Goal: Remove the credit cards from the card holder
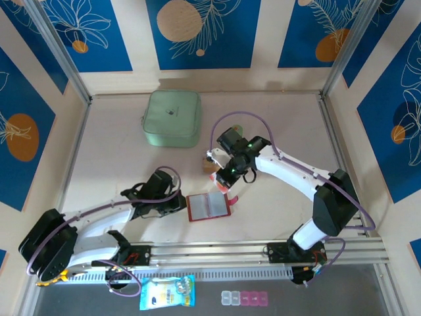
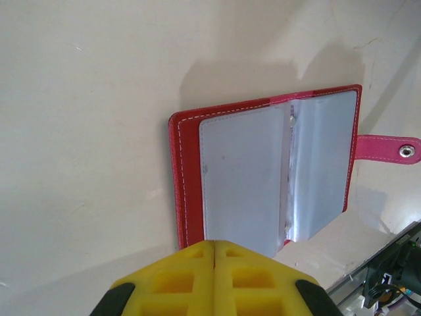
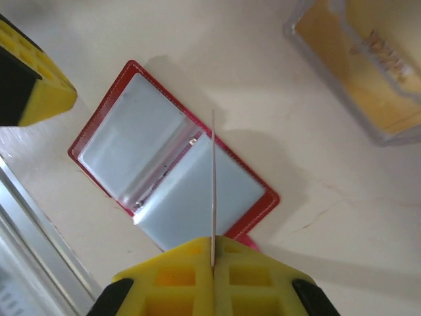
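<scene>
While my pressed-together left hand (image 2: 214,253) rests at the nine o'clock edge of the small red leather-like folding card holder (image 2: 263,171), seemingly pinning it open on the bench (image 2: 85,131), my right hand (image 3: 212,249) pinches a thin plastic credit card (image 3: 213,178) above it.

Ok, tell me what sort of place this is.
Likely a robot test cell, not a home: two arms bolted to a metal rail, a pale table fenced by aluminium posts, and blue printed wall panels.

Left arm (image 1: 99,220) reaches toward 3 o'clock, left fingers (image 2: 191,260) pressed together; right arm (image 1: 296,172) bends toward 9 o'clock, right fingers (image 3: 187,253) pinching a credit card (image 3: 213,184).
</scene>
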